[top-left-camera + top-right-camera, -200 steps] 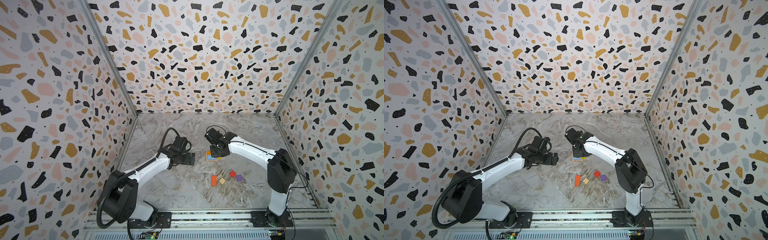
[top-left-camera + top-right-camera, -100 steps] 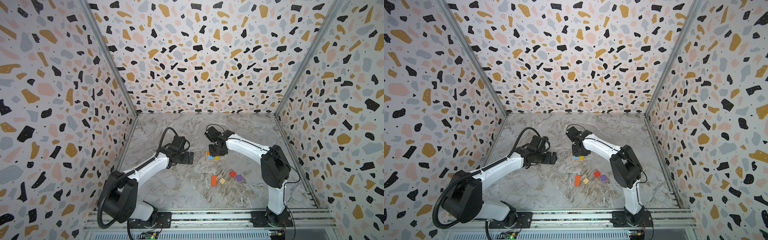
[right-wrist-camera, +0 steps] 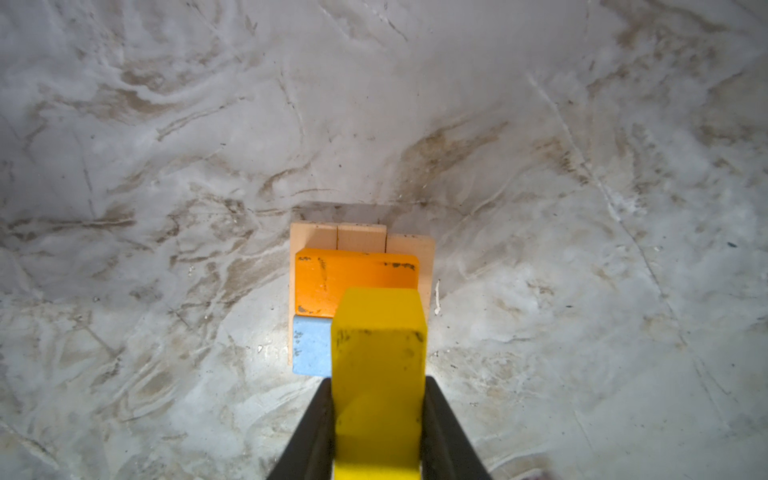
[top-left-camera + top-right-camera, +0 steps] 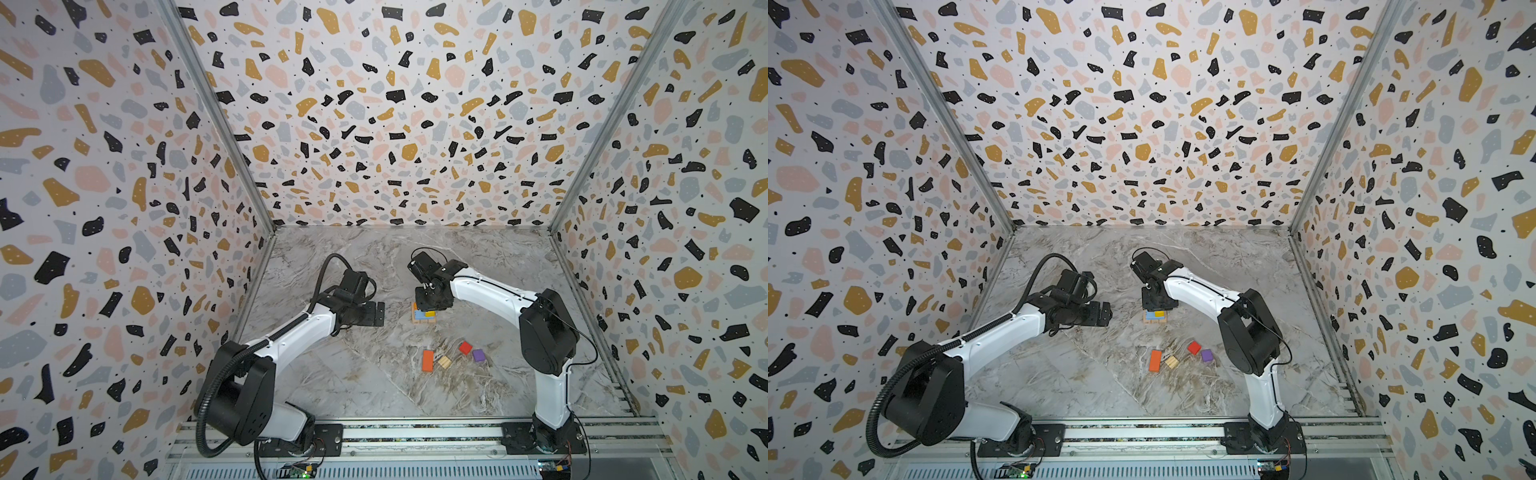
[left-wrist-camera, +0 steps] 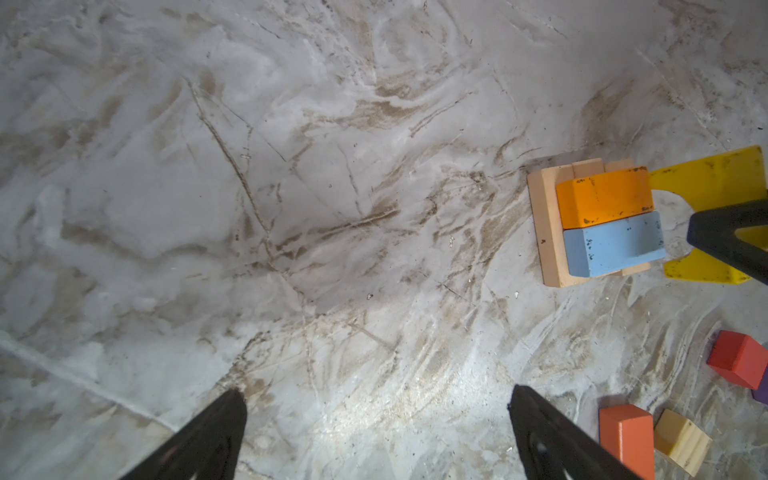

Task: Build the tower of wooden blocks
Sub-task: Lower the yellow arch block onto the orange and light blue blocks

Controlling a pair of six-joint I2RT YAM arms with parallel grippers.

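The tower (image 4: 424, 315) (image 4: 1153, 318) is a low pile: tan blocks (image 3: 361, 237) side by side, with an orange oblong (image 3: 332, 282) and a blue oblong (image 3: 311, 345) lying on them. My right gripper (image 3: 378, 415) (image 4: 430, 303) is shut on a yellow block (image 3: 378, 353) (image 5: 715, 174), held over the blue and orange pieces; I cannot tell if it touches them. My left gripper (image 5: 376, 399) (image 4: 376, 313) is open and empty over bare floor, left of the pile.
Loose blocks lie nearer the front: an orange oblong (image 4: 427, 360), a tan cube (image 4: 444, 362), a red cube (image 4: 465, 347) and a purple cube (image 4: 478, 355). Patterned walls close in the marble floor (image 4: 353, 386) on three sides; a rail (image 4: 415, 434) runs along the front.
The right arm's elbow has swung left while its gripper stays over the pile with the yellow block. The left arm has barely moved.
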